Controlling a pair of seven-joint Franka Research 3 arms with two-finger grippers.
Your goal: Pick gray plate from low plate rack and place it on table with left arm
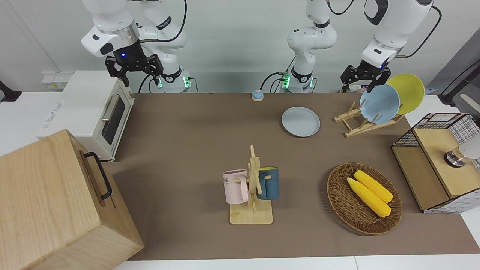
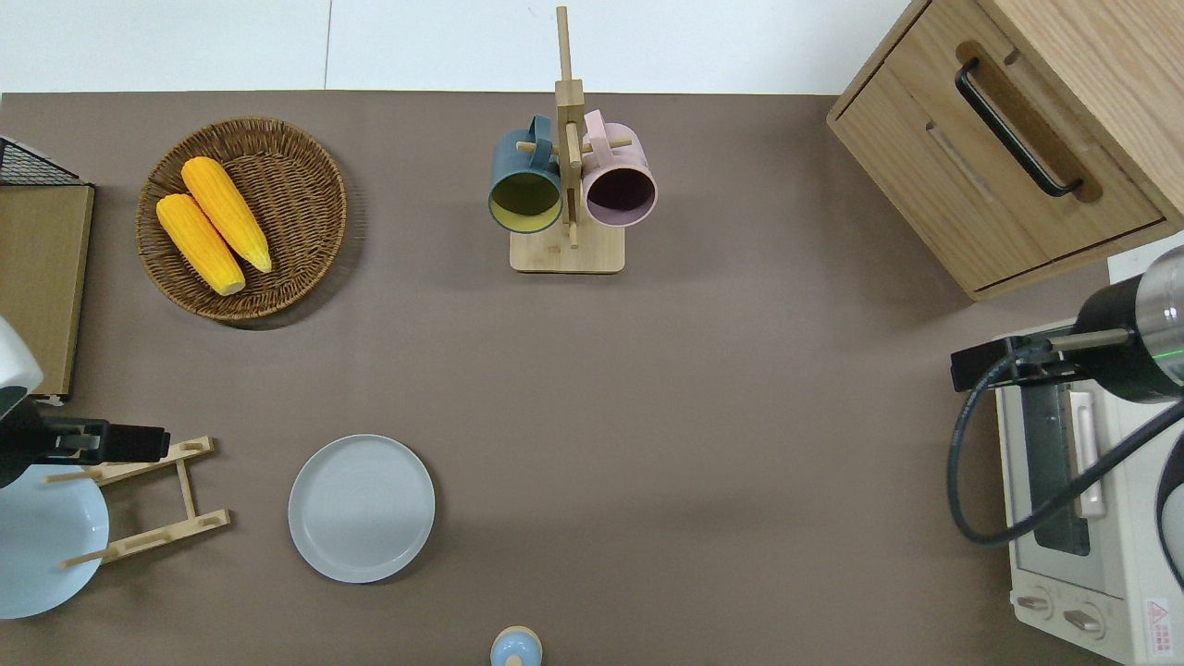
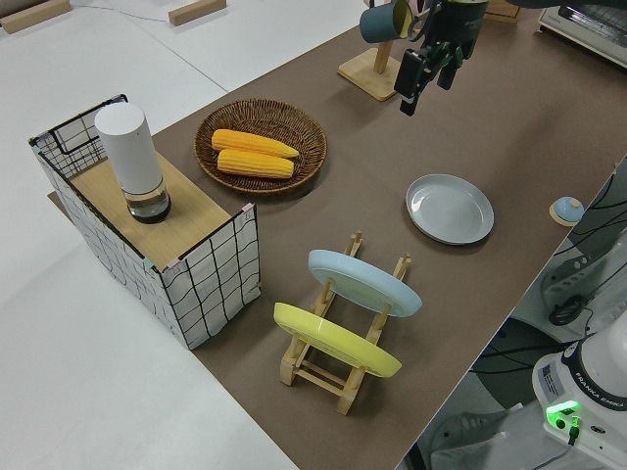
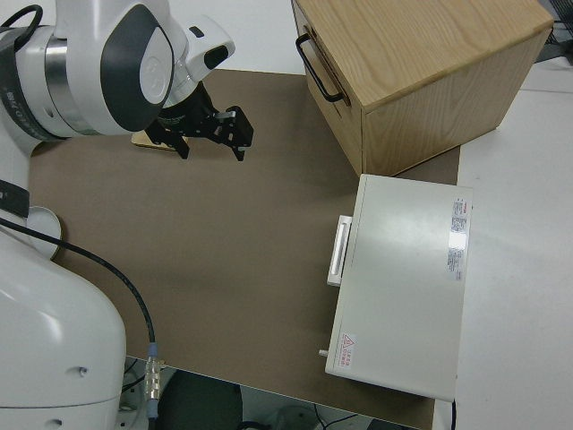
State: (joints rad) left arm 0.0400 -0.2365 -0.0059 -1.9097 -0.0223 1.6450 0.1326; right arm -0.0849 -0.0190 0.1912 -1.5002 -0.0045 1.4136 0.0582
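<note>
The left arm (image 1: pixel 390 33) reached down from above at its own end of the worktop (image 2: pixel 703 388), its gripper (image 1: pixel 364 78) hanging over the low plate rack (image 2: pixel 157 499) with the jaws spread and nothing between them. The right arm was parked, its gripper (image 1: pixel 133 65) also with jaws spread and empty.

The gray plate (image 2: pixel 361 508) lay flat on the worktop, just beside the rack, toward the right arm's end from it. Two plates leaned in the rack: a sky-blue plate (image 3: pixel 364 282) and a yellow plate (image 3: pixel 336 340). Farther from the robots sat a wicker basket (image 2: pixel 305 185) holding two corn cobs (image 2: pixel 213 224), and a wooden mug stand (image 2: pixel 568 176) carrying a dark blue mug (image 2: pixel 524 183) and a pink mug (image 2: pixel 620 183). A small blue bell (image 2: pixel 515 647) stood near the robots' edge. A toaster oven (image 1: pixel 93 112) and a wooden drawer box (image 1: pixel 56 202) occupied the right arm's end.
</note>
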